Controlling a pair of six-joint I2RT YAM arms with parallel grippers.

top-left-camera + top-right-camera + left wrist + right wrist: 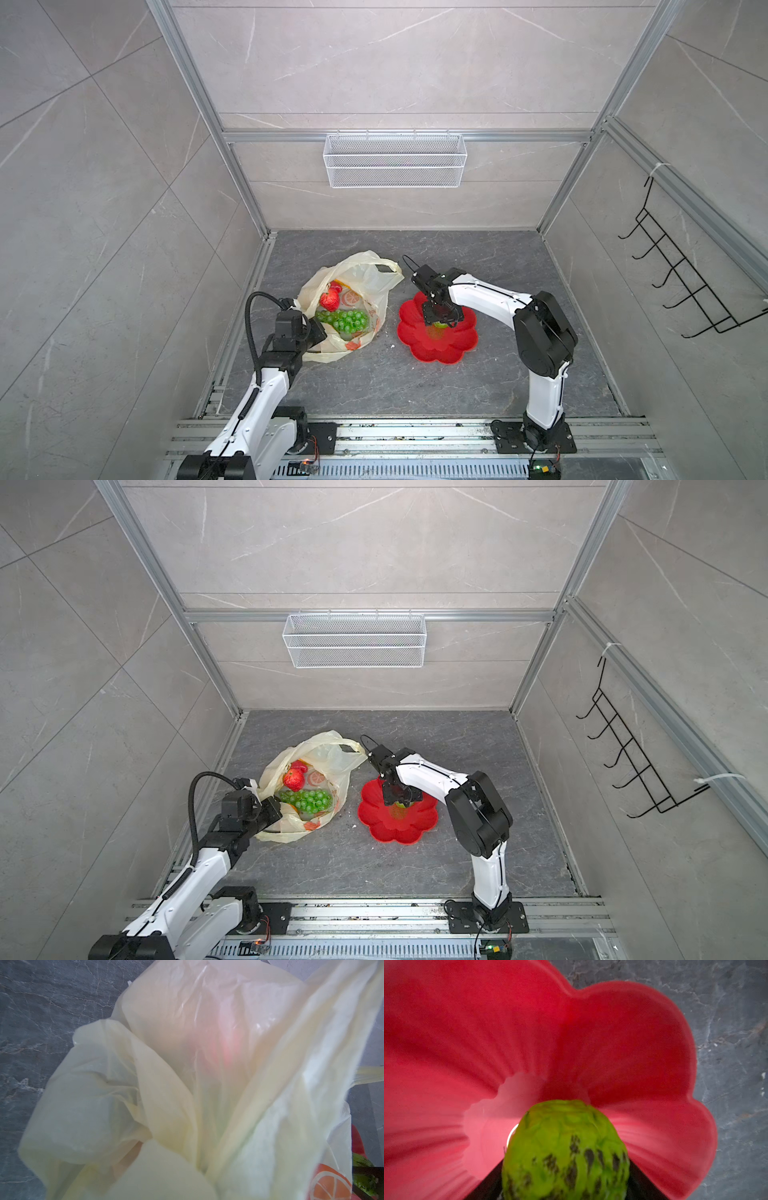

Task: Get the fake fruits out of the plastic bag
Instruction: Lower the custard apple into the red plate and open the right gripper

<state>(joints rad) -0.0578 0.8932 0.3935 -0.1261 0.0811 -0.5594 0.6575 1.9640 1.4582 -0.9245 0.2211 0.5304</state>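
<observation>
The pale-yellow plastic bag lies open on the grey floor. Inside it lie a green grape bunch and a red strawberry. My left gripper is shut on the bag's near-left edge. In the left wrist view, bunched bag folds hide its jaws. My right gripper hangs over the red flower-shaped plate, shut on a green knobbly fruit between its black fingers.
A white wire basket hangs on the back wall. On the right wall is a black hook rack. Aluminium rails run along the front edge, where both arm bases stand. Bare grey floor lies between plate and rails.
</observation>
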